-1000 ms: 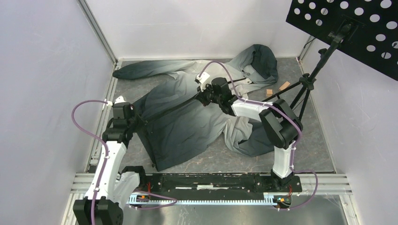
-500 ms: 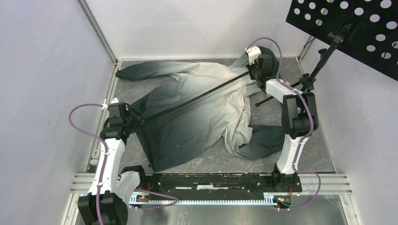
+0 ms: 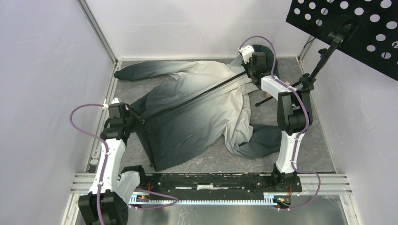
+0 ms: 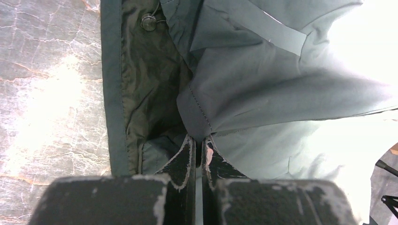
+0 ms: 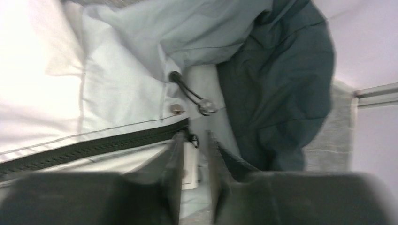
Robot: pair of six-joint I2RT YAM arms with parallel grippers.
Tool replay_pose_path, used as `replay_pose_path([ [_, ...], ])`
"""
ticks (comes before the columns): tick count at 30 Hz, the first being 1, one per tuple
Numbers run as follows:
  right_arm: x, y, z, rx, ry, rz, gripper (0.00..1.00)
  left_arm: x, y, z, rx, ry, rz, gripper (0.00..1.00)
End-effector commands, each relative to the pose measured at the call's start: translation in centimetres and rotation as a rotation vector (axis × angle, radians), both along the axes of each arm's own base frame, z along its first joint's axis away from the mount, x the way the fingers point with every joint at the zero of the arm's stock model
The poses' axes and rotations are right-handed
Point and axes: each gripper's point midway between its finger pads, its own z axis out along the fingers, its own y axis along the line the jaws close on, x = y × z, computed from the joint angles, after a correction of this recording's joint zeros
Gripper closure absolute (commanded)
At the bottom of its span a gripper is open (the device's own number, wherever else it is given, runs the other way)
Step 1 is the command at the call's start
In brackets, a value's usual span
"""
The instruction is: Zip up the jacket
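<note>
Since a second ago the right pincer (image 3: 250, 74) has run from mid-zipper out to the collar at 1 o'clock, and the front panel that lay bunched is now pulled flat. The jacket (image 3: 197, 117) lies spread over the grey marbled counter (image 3: 309, 140), with its hem at 8 o'clock and its hood (image 3: 263, 54) at 1 o'clock. Its dark zipper (image 3: 197, 98) runs taut and straight between the two pincers.

The overhead view shows a pincer at each end of the zipper. The left wrist camera shows the left pincer (image 4: 197, 145) pressed nearly together on the corner of the hem, dark lining beside it. The right wrist camera shows the right pincer (image 5: 195, 140) opening around a pale tab (image 5: 190, 164) at the zipper's top end. Just beyond it are a snap button (image 5: 177, 109) and a cord toggle (image 5: 205, 105).
</note>
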Motion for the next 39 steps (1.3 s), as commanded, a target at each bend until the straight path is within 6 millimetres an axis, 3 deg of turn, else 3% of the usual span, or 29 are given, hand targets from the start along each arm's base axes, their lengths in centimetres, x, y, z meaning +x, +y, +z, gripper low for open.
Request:
replay_pose_path([
  [1,-0.1,-1.2,5.3,-0.104,-0.088,-0.09,0.44,0.5,2.0,1.4,0.09,-0.041,0.041,0.95],
  [2,-0.7,-0.9,5.7,-0.134,-0.09,-0.108,0.33,0.5,2.1,1.7,0.1,-0.045,0.047,0.87],
  [4,-2.4,-0.2,7.4,-0.165,-0.113,-0.137,0.15,0.6,2.4,2.9,0.116,-0.074,0.052,0.57],
  [5,-3.2,0.5,8.0,-0.162,-0.118,-0.132,0.03,0.6,2.4,3.6,0.125,-0.095,0.045,0.49],
  [6,-4.2,1.8,8.8,-0.147,-0.121,-0.117,0.02,0.6,2.3,4.5,0.138,-0.12,0.034,0.43],
  [8,-6.7,4.3,10.1,-0.121,-0.107,-0.085,0.02,0.5,2.0,5.6,0.158,-0.154,0.0,0.38],
  [11,-11.0,10.0,12.0,0.01,-0.122,0.038,0.02,0.4,1.0,6.8,0.18,-0.183,-0.075,0.34],
  [14,-15.8,15.7,12.9,0.191,-0.109,0.24,0.02,0.2,-1.7,8.9,0.174,-0.261,-0.221,0.32],
  [17,-21.0,19.1,14.4,0.426,-0.088,0.433,0.02,-0.5,-4.5,12.3,0.178,-0.362,-0.376,0.27],
  [19,-24.1,19.9,15.5,0.502,-0.09,0.552,0.02,-1.5,-7.7,14.7,0.163,-0.45,-0.547,0.26],
  [23,-27.9,17.8,18.4,0.579,-0.155,0.559,0.02,-4.3,-13.0,19.8,0.099,-0.653,-0.837,0.25],
  [28,-31.4,13.3,22.2,0.572,-0.309,0.498,0.02,-8.6,-16.4,26.0,0.008,-0.88,-1.053,0.21],
  [33,-34.9,7.0,28.5,0.58,-0.563,0.365,0.02,-12.1,-17.3,32.0,-0.018,-1.08,-1.127,0.16],
  [35,-36.3,4.6,30.3,0.587,-0.652,0.308,0.02,-12.6,-17.2,33.7,0.001,-1.115,-1.127,0.06],
  [39,-37.8,-0.3,31.7,0.56,-0.748,0.126,0.02,-13.5,-16.4,36.8,0.072,-1.185,-1.082,0.01],
])
